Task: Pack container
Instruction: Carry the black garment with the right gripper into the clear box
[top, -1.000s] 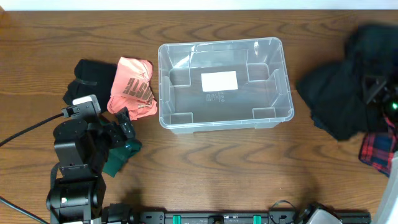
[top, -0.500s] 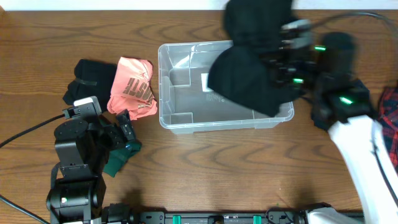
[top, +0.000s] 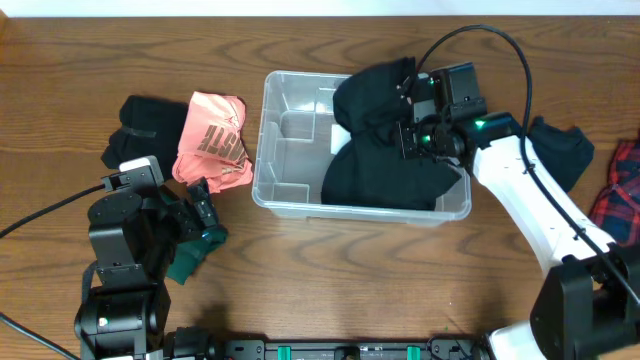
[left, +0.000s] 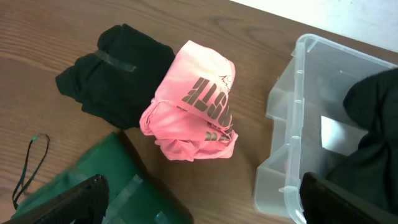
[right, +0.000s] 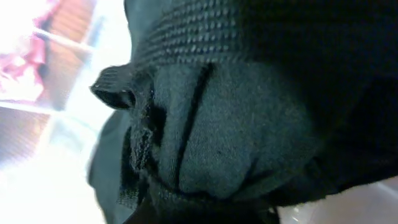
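The container (top: 262, 192), a clear plastic bin, stands mid-table and also shows in the left wrist view (left: 291, 130). A large black garment (top: 385, 170) fills its right half and hangs from my right gripper. My right gripper (top: 412, 128) is over the bin, shut on that garment, which bunches up and fills the right wrist view (right: 236, 137), hiding the fingers. My left gripper (top: 205, 212) is open and empty above a green garment (top: 192, 258), left of the bin. Its fingers (left: 208, 202) straddle bare wood and green cloth (left: 106, 183).
A pink printed garment (top: 212, 140) and a folded black garment (top: 140, 130) lie left of the bin, also in the left wrist view (left: 196, 102) (left: 115, 74). A dark garment (top: 560, 150) and red plaid cloth (top: 622, 195) lie at the far right.
My right arm has carried the black garment from the far right over the bin and lowered it inside. The bin has shifted slightly. The left arm has not moved.
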